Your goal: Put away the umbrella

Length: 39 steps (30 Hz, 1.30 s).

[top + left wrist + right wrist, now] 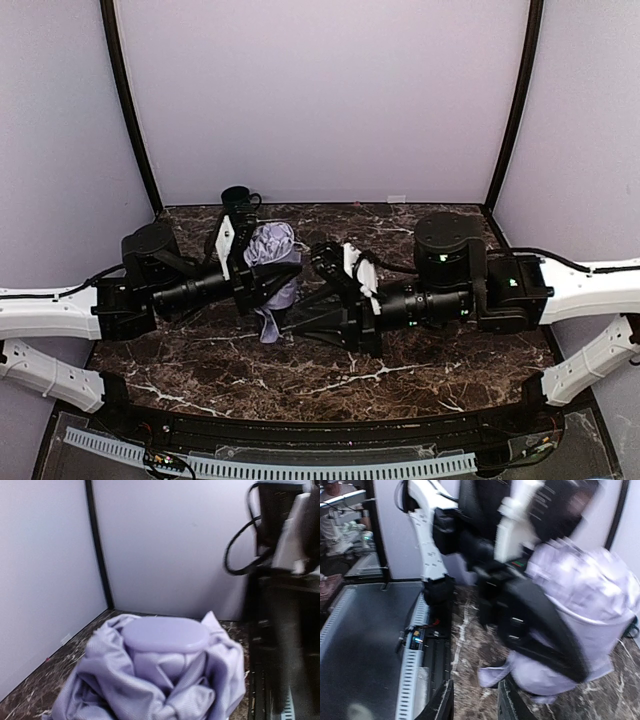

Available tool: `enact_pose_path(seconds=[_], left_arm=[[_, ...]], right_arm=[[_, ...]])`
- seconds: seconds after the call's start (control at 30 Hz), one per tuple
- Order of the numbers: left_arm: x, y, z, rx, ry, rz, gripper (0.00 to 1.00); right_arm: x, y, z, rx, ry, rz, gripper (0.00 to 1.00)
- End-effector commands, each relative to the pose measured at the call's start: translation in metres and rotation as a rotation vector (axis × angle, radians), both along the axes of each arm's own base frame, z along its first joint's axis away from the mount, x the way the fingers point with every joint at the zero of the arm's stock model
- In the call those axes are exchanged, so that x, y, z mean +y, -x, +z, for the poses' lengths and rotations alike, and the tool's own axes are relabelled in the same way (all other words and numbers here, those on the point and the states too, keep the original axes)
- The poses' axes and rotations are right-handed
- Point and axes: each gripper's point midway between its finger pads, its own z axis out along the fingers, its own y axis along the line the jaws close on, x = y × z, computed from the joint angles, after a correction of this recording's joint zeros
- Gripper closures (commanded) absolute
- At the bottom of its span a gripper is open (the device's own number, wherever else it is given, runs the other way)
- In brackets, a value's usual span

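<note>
- So left jaws are clamped round the bunched umbrella [272, 245]; right jaws sit part-open, empty
- risk: that loose fabric tail snags the right jaws; bundle unravels onto the surface [420, 385]

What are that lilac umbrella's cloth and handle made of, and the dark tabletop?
Umbrella canopy: probably thin woven synthetic fabric; fine weave, soft sheen, crumpled folds. Handle: smooth matte plastic, seemingly moulded. Tabletop: dark marble or marble-look laminate; white veins, cannot tell which.
</note>
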Motion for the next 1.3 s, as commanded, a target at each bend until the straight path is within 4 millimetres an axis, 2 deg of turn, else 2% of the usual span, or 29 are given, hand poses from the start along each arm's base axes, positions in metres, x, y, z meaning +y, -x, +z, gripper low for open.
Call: enact_pose_path(seconds=[0.0, 0.03, 0.1, 0.13, 0.17, 0.27, 0.33, 0.47, 0.57, 0.7, 0.8, 0.97, 1.07, 1.13, 1.27], left_arm=[[0.031, -0.039, 0.005, 0.039, 0.038, 0.198, 1.0], [0.034, -0.035, 0.01, 0.05, 0.082, 0.162, 1.0], [0.039, -0.014, 0.022, 0.034, 0.164, 0.025, 1.0], [0.038, 0.005, 0.029, 0.0, 0.192, -0.078, 1.0], [0.038, 0.024, 0.034, -0.034, 0.209, -0.178, 1.0], [0.036, 0.069, 0.044, -0.075, 0.221, -0.438, 1.0], [0.038, 0.103, 0.049, -0.088, 0.208, -0.655, 1.0], [0.048, 0.133, 0.068, -0.109, 0.251, -0.861, 1.0], [0.045, 0.135, 0.075, -0.139, 0.249, -0.897, 1.0], [0.041, 0.137, 0.082, -0.179, 0.255, -0.924, 1.0], [0.038, 0.138, 0.083, -0.187, 0.255, -0.941, 1.0], [0.032, 0.134, 0.076, -0.176, 0.248, -0.929, 1.0], [0.032, 0.131, 0.073, -0.183, 0.258, -0.906, 1.0], [0.035, 0.132, 0.076, -0.203, 0.284, -0.89, 1.0], [0.035, 0.129, 0.078, -0.23, 0.293, -0.854, 1.0]], right_arm=[[-0.012, 0.047, 0.053, -0.062, -0.159, 0.2, 0.67], [-0.018, 0.047, 0.053, -0.064, -0.159, 0.203, 0.66], [-0.031, 0.04, 0.048, -0.054, -0.152, 0.179, 0.66], [-0.042, 0.033, 0.05, -0.044, -0.167, 0.156, 0.63], [-0.05, 0.026, 0.043, -0.022, -0.17, 0.14, 0.59], [-0.065, 0.01, 0.051, 0.025, -0.225, 0.14, 0.52], [-0.064, 0.002, 0.058, 0.033, -0.243, 0.148, 0.51], [-0.039, 0.005, 0.058, 0.066, -0.169, 0.256, 0.47], [-0.015, 0.018, 0.058, 0.107, -0.119, 0.344, 0.39], [0.015, 0.046, 0.04, 0.114, -0.033, 0.458, 0.26], [0.027, 0.049, 0.025, 0.148, -0.021, 0.479, 0.23], [0.042, 0.053, 0.025, 0.169, -0.06, 0.484, 0.24], [0.051, 0.048, 0.023, 0.16, -0.092, 0.442, 0.36], [0.053, 0.042, 0.014, 0.158, -0.08, 0.402, 0.38], [0.054, 0.03, 0.009, 0.142, -0.096, 0.324, 0.33]])
